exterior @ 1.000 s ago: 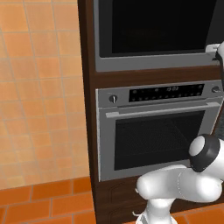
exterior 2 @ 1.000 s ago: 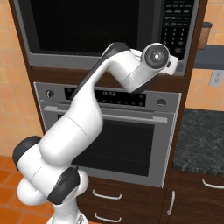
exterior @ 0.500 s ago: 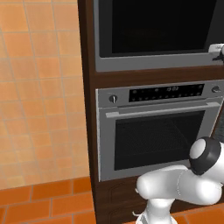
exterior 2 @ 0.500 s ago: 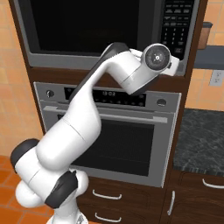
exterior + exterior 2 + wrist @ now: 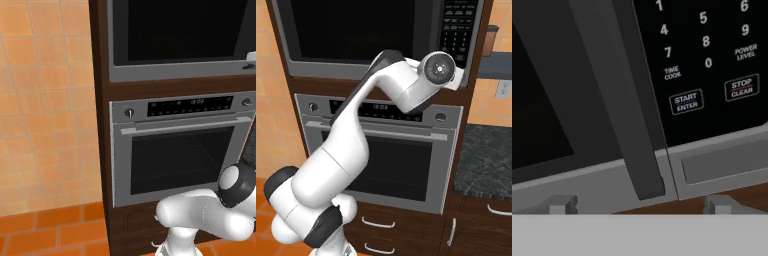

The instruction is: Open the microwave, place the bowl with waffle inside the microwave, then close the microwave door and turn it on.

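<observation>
While the microwave door (image 5: 567, 90) is shut, you have no step completed: opening, loading, closing and starting all remain. Your gripper (image 5: 639, 202) hangs spread wide and empty near the door handle (image 5: 624, 100), beside the microwave (image 5: 381, 35) keypad (image 5: 707, 55)

The microwave (image 5: 371, 35) is cut off along the top of both base views, and its keypad (image 5: 458, 25) carries print too small to read there. The arm's white wrist covers the microwave's lower right corner, hiding the gripper's fingers. On the oven (image 5: 180, 150) below the microwave, the display (image 5: 190, 105) shows unreadable digits, and the arm's body covers its lower right.
</observation>
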Robot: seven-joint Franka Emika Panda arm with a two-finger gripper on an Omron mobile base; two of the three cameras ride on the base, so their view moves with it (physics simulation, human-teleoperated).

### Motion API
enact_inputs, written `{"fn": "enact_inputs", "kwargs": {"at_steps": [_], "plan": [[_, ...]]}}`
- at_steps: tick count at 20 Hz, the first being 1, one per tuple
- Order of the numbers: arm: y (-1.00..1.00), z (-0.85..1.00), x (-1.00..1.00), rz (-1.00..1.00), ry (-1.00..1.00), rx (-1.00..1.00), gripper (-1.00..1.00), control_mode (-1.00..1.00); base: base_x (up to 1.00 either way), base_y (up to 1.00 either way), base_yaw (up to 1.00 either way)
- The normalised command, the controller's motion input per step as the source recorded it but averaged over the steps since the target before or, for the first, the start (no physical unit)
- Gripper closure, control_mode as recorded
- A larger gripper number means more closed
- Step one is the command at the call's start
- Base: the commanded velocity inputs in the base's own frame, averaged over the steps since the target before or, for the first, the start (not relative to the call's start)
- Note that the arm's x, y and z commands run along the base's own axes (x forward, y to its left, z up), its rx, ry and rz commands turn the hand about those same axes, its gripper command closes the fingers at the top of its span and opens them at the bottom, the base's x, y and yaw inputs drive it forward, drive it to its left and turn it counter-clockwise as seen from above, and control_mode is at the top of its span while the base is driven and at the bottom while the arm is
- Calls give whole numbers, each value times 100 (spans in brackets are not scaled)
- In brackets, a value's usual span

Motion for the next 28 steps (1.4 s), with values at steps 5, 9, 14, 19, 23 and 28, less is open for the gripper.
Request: {"fn": "enact_inputs", "kwargs": {"at_steps": [5,9,14,19,23,28], "plan": [[-48,1,-9,0,-2,0,-100,-100,0,0,0],[-29,0,-10,0,-8,0,-100,-100,0,0,0],[-30,-5,0,0,0,0,-100,-100,0,0,0],[-28,0,0,0,0,0,-100,-100,0,0,0],[-14,0,0,0,0,0,-100,-100,0,0,0],[0,0,1,0,0,0,-100,-100,0,0,0]]}}
